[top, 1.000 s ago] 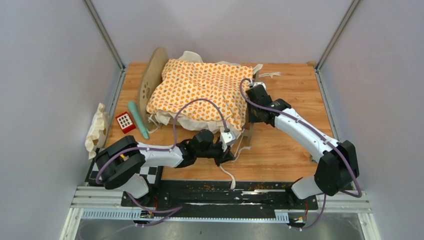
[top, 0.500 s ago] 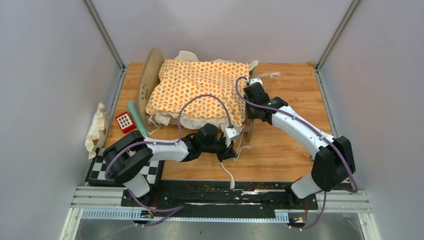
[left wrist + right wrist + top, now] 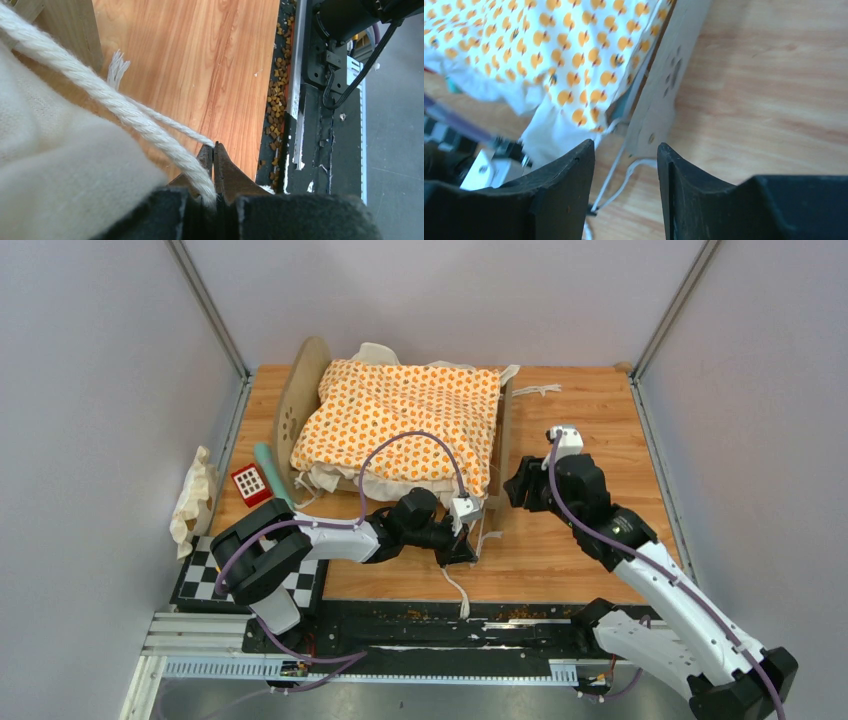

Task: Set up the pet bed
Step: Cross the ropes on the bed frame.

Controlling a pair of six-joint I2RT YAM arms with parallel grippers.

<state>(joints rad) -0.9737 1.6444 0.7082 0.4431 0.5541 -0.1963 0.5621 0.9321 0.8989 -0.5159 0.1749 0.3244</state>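
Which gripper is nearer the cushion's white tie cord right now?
Left. The left gripper is shut on the tie cord at the near corner of the pet bed; the right gripper stands open to the right of the bed, holding nothing.

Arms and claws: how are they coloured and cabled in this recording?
The left arm and right arm have white shells with black joints. A purple cable loops along each. The left claw and right claw have matte black fingers that taper towards the tips, with a small white block at each wrist.
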